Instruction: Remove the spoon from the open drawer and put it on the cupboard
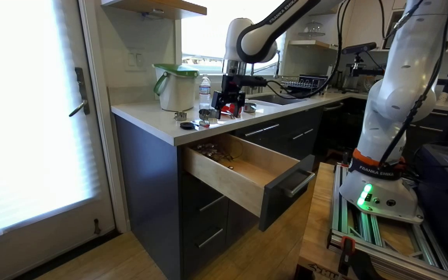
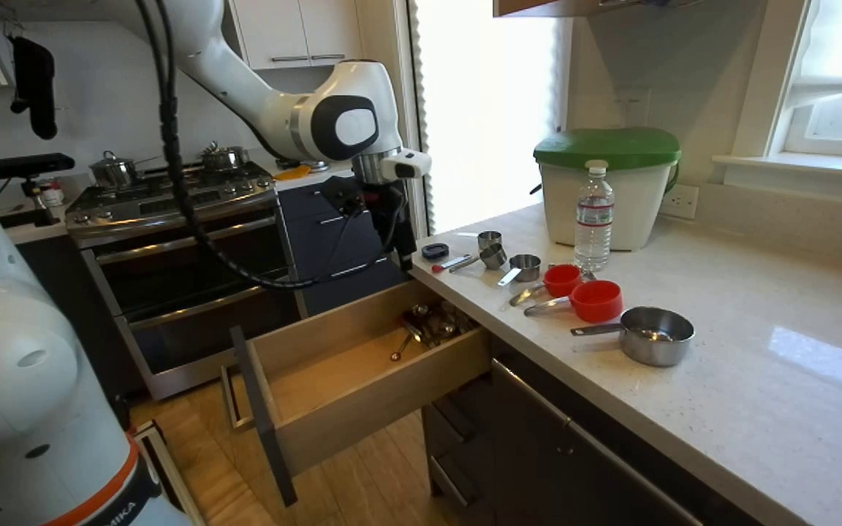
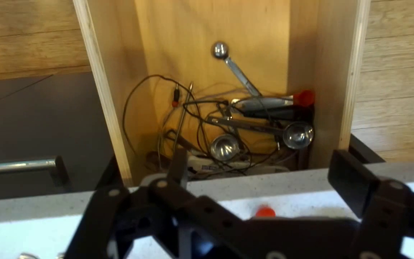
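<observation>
The open drawer (image 1: 218, 181) juts from the dark grey cupboard (image 1: 152, 194) under its white countertop (image 2: 750, 394). In the wrist view the drawer (image 3: 97, 72) holds several metal measuring spoons among tangled dark cables. One spoon (image 3: 241, 76) lies with its round bowl face down toward the drawer front. Another spoon (image 3: 298, 135) lies by the right wall, and a third spoon bowl (image 3: 225, 147) sits between cables. I cannot tell which one the task means. My gripper (image 3: 261, 163) is open and empty, above the countertop's edge near the drawer's back; it also shows in an exterior view (image 1: 228, 110).
On the countertop stand several metal measuring cups, two red cups (image 2: 596, 300), a steel cup (image 2: 656, 336), a water bottle (image 2: 594, 219) and a white bin with a green lid (image 2: 607, 193). A small dark round item (image 2: 435, 251) lies near the corner.
</observation>
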Robot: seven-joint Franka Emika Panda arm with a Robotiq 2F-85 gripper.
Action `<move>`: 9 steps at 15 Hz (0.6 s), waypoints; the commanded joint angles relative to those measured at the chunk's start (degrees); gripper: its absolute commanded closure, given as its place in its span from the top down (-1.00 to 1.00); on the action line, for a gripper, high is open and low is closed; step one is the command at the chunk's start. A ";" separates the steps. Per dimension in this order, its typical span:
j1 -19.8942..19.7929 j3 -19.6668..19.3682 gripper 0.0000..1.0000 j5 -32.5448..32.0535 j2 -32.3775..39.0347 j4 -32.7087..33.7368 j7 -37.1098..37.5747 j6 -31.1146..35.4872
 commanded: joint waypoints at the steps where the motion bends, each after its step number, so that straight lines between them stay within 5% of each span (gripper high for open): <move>1: -0.85 1.26 0.99 3.40 -13.74 -14.39 -4.23 5.10; 5: -0.71 0.28 1.00 7.22 -25.35 -24.98 -10.14 8.31; 6: -1.64 2.06 1.00 6.11 -17.79 -18.12 -7.46 5.65; 9: -2.05 2.45 1.00 6.26 -20.16 -19.46 -7.88 5.93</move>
